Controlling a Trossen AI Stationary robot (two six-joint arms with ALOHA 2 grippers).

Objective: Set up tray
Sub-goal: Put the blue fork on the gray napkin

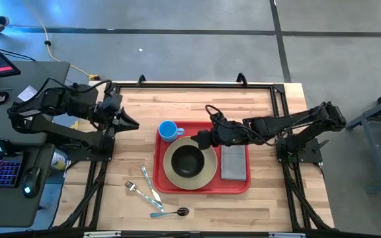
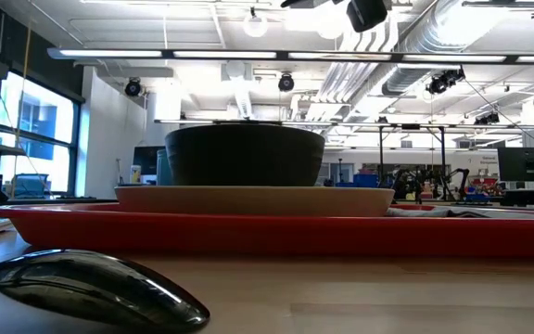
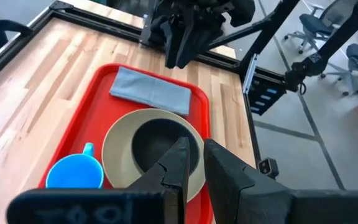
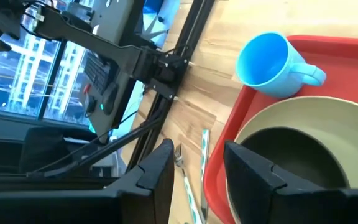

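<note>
The red tray (image 1: 238, 186) lies in the middle of the table. On it sit a beige plate (image 1: 170, 170) with a dark bowl (image 1: 188, 160) in it, a blue cup (image 1: 168, 130) at the tray's far left corner and a folded grey napkin (image 1: 233, 163) along its right side. My right gripper (image 1: 200, 139) hovers open above the far rim of the plate, between cup and bowl (image 4: 278, 155), and holds nothing. My left gripper (image 1: 135, 124) waits over bare table left of the tray, with only a narrow slit between its fingers (image 3: 194, 162).
A fork (image 1: 135, 188), a knife (image 1: 149, 185) and a spoon (image 1: 170, 213) lie on the wood near the tray's near left corner. A black frame runs around the table's edges. A desk with keyboard and monitor stands beyond the left edge.
</note>
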